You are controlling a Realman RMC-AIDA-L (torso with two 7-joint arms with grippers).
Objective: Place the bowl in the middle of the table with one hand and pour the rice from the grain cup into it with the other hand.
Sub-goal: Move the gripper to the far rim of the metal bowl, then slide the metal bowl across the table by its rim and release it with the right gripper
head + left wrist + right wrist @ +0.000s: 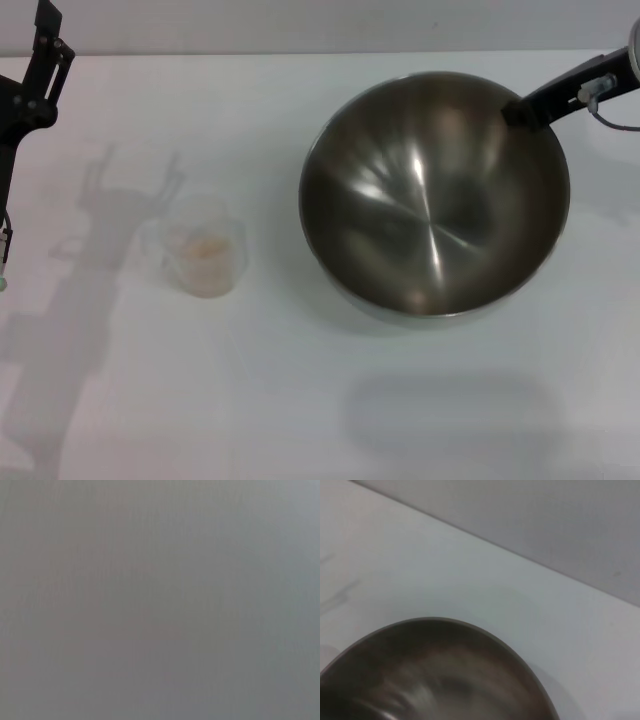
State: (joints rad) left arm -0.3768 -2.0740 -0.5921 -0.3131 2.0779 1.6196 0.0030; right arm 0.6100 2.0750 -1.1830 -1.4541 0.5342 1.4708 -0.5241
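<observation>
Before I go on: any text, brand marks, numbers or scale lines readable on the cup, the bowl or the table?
None can be read.
Grain cup: no scale marks or numbers can be made out.
Bowl: plain metal, no stamp or brand.
Table: plain white, no labels or signs.

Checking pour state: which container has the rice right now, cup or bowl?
The grain cup, standing left of the bowl, holds the rice. The bowl's steel inside is bare, and the right gripper sits on its far rim.
</observation>
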